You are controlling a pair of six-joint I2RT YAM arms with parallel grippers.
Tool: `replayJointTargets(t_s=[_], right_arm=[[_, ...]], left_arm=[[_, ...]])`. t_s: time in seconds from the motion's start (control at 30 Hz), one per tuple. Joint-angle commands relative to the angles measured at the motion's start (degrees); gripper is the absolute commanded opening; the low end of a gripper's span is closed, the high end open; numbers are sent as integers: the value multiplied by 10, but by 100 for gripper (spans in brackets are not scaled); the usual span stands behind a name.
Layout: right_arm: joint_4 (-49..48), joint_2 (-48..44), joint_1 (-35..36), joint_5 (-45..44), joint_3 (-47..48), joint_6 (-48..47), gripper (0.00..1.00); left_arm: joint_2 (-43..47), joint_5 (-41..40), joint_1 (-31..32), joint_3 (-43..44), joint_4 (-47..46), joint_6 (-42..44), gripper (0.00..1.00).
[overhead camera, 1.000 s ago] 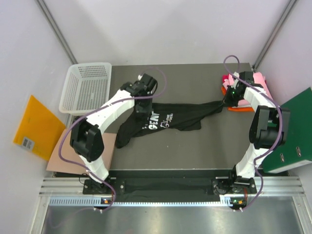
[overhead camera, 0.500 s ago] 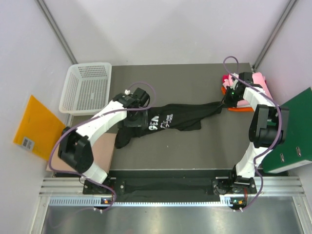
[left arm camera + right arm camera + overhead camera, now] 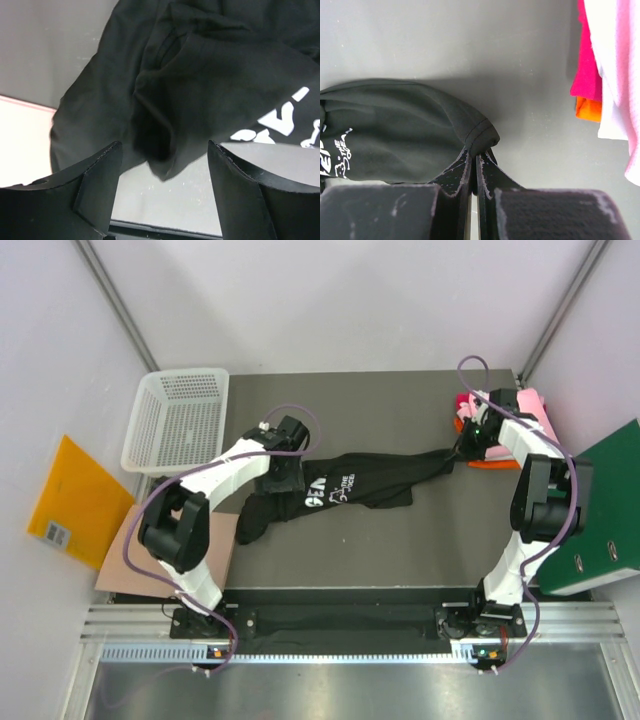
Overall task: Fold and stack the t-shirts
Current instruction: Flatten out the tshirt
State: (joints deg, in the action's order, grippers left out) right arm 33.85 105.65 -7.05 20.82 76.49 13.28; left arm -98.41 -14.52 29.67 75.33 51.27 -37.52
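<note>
A black t-shirt [image 3: 370, 475] with white lettering lies crumpled and stretched across the middle of the dark table [image 3: 380, 400]. My left gripper [image 3: 281, 472] hovers over its left end, open. In the left wrist view a fold of the black t-shirt [image 3: 215, 75] hangs just beyond the gripper [image 3: 164, 150], with nothing between the fingers. My right gripper [image 3: 462, 452] is shut on the shirt's right tip. The right wrist view shows the right gripper [image 3: 475, 152] pinching a hem of the black shirt [image 3: 395, 135]. Folded t-shirts [image 3: 530, 402] in pink, white, red and orange are stacked at the back right, and that stack [image 3: 615, 65] also shows at the right wrist view's right edge.
A white mesh basket [image 3: 175, 420] stands off the table's back left corner. A green folder [image 3: 600, 510] leans at the right. A yellow envelope [image 3: 75, 502] and a brown board [image 3: 125, 565] lie to the left, beside the table's edge.
My left gripper has opened and let go of the shirt's left part, which dropped and crumpled on the table. The left arm shifted slightly left. The right arm has held still.
</note>
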Motion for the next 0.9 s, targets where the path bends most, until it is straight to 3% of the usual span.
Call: replayJointTargets(t_s=[0.0, 0.03, 0.07, 0.1, 0.3, 0.43, 0.7, 0.87], right_arm=[[-19, -1, -6, 15, 1, 3, 0], [-21, -2, -6, 18, -1, 4, 0], [-22, -2, -6, 19, -1, 5, 0], [-23, -3, -6, 20, -2, 6, 0], [-24, -29, -6, 35, -4, 8, 0], [-27, -68, -6, 55, 22, 17, 0], [-26, -148, 8, 75, 138, 35, 0], [-17, -223, 35, 73, 162, 17, 0]], left_arm=[[-17, -9, -3, 18, -31, -12, 71], [-21, -16, -2, 23, -30, -12, 60], [-30, -24, -4, 27, -27, -12, 21], [-34, -44, -3, 35, -20, -16, 0], [-13, -154, -10, 126, 71, -23, 0], [18, -198, -50, 214, 105, -12, 0], [59, -221, -92, 337, 41, 65, 0], [136, -189, -91, 331, -28, 106, 0]])
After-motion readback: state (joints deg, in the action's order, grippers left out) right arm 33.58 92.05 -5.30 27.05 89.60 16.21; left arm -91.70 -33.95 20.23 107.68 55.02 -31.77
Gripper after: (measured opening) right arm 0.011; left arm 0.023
